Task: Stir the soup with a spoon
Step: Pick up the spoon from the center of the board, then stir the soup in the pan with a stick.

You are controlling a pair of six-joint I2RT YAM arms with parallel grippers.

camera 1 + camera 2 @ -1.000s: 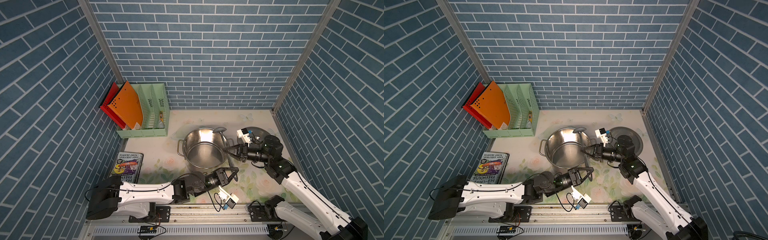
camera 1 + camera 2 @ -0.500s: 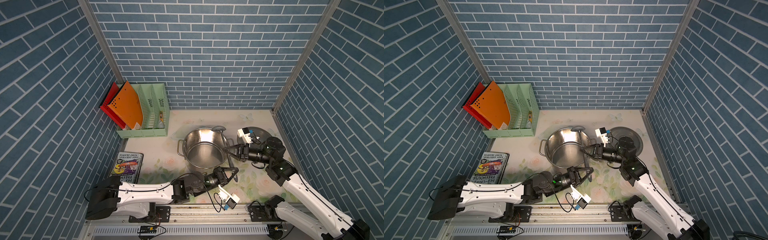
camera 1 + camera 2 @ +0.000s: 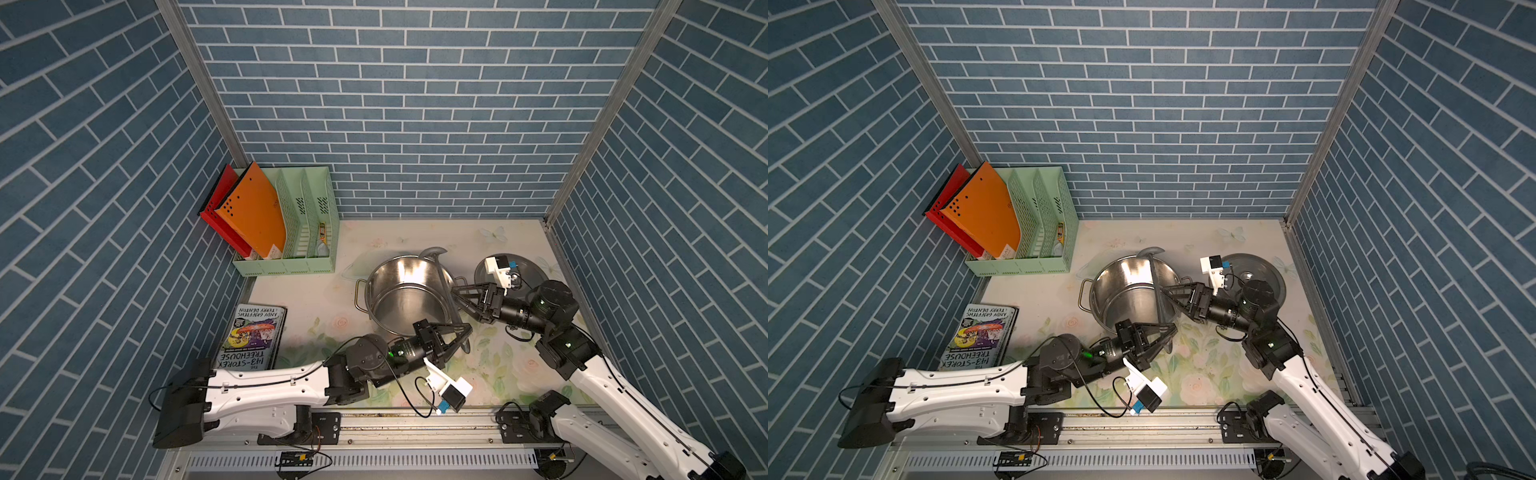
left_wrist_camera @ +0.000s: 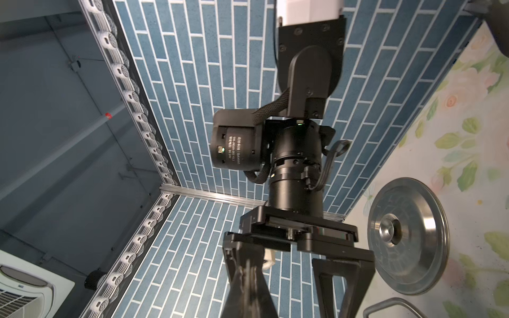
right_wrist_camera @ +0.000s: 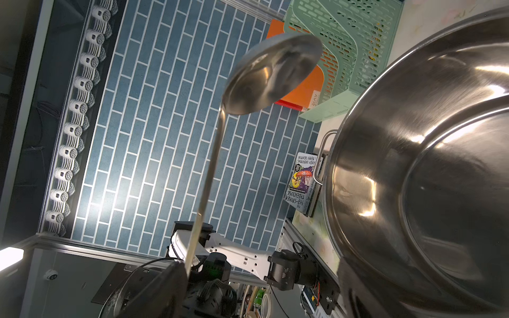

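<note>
Clamps spoon (image 3: 445, 291) by handle end in left gripper (image 3: 464, 334), jaws clenched, slanting it across right side of open pot (image 3: 386, 282) with steel bowl up by far rim, not dipped yet; likely poised to swing down and stir. Spreads right gripper (image 3: 457, 296) with jaws released astride mid-handle, contact unclear, apparently leaving the carrying to left; lid (image 4: 413, 214) parked flat on tabletop (image 3: 311, 299) beside pot, leaving it open. Reads on book (image 3: 253, 336) near left arm: "THE 143-STOREY TREEHOUSE", "ANDY GRIFFITHS", "TERRY DENTON"; on right wrist motor (image 4: 237, 148): "DAMIAO".
</note>
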